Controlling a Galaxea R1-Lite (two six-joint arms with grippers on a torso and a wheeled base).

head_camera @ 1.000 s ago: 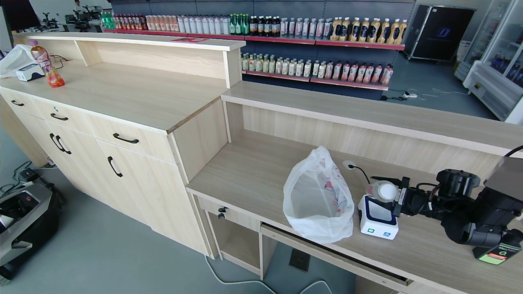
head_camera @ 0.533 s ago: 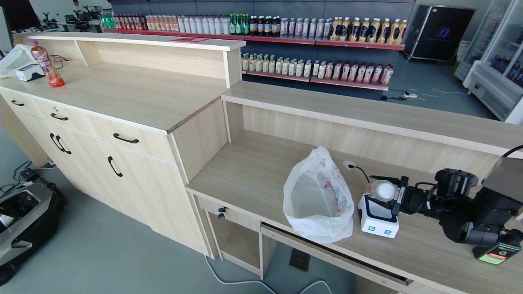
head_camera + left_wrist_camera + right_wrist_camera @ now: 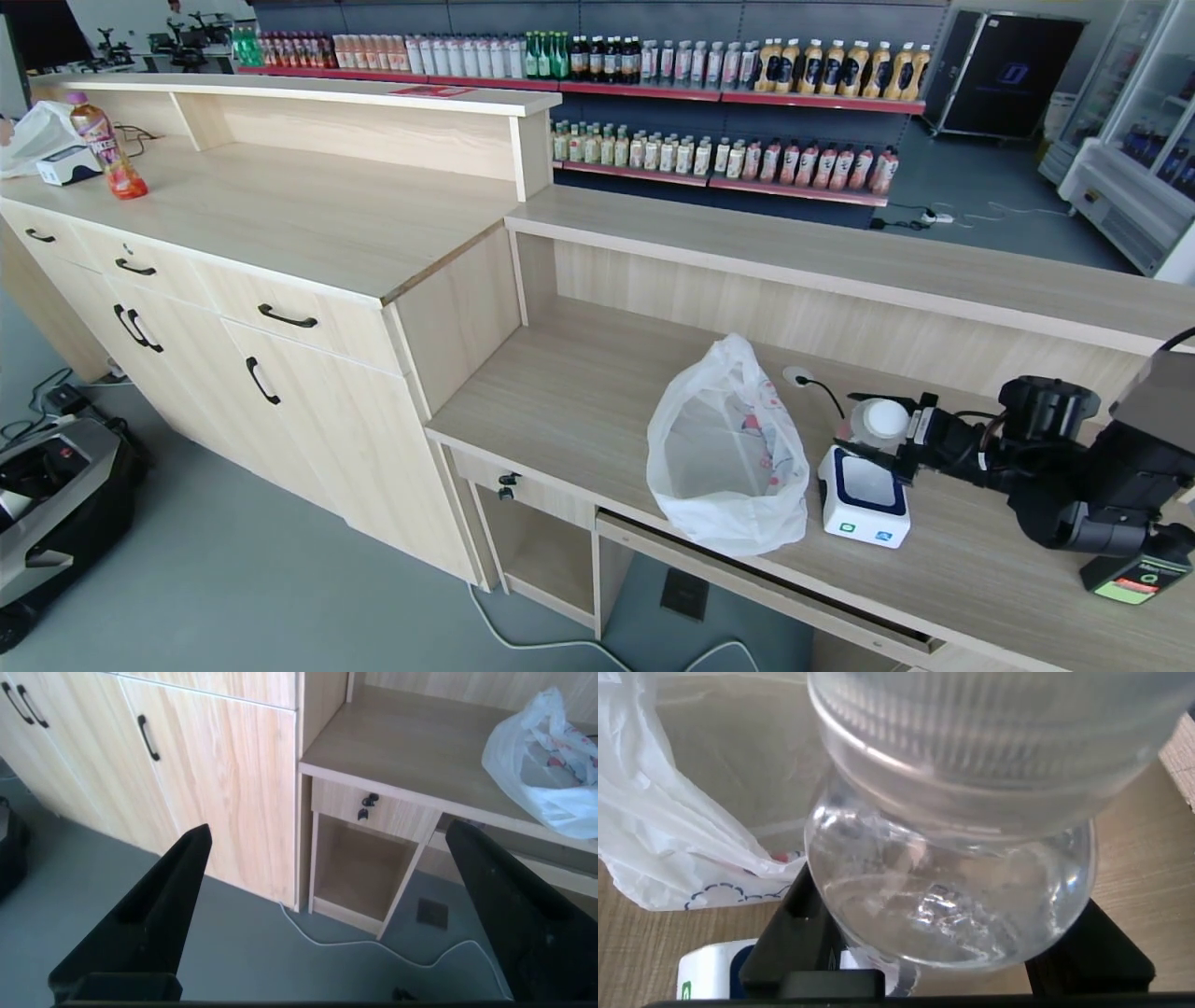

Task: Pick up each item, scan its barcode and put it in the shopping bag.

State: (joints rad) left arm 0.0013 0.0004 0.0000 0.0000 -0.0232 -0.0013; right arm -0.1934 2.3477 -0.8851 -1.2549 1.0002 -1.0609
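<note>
Shelves of drink bottles (image 3: 653, 61) lined the shop wall at 12 o'clock, behind a pale wooden bench (image 3: 579, 392) with a raised back ledge. On the bench stood the white shopping bag (image 3: 728, 457), puffed up and translucent; whether anything lay inside could not be told through the film. Just beside it at 3 o'clock sat the white-and-blue scanner (image 3: 864, 499), close to the bench's front edge, and the bag's base also reached that edge at 6 o'clock. A cable socket (image 3: 798, 376) lay at 12 o'clock of the scanner, near the back wall. From the bag toward 9 o'clock a broad stretch of wood ran to the bench's end, where a taller cabinet (image 3: 280, 271) rose. The right arm reached in level from 3 o'clock, its right gripper (image 3: 864, 425) clamped on a clear bottle (image 3: 878, 420) held upright just above the scanner's far edge, a pale round end turned upward. The right wrist view showed the bottle (image 3: 952, 859) over the scanner (image 3: 715, 971) with the bag (image 3: 682, 812) beside it. The left gripper (image 3: 327, 840) hung with fingers spread wide over the grey floor, before the cabinet, with the bag (image 3: 547, 756) well apart.
</note>
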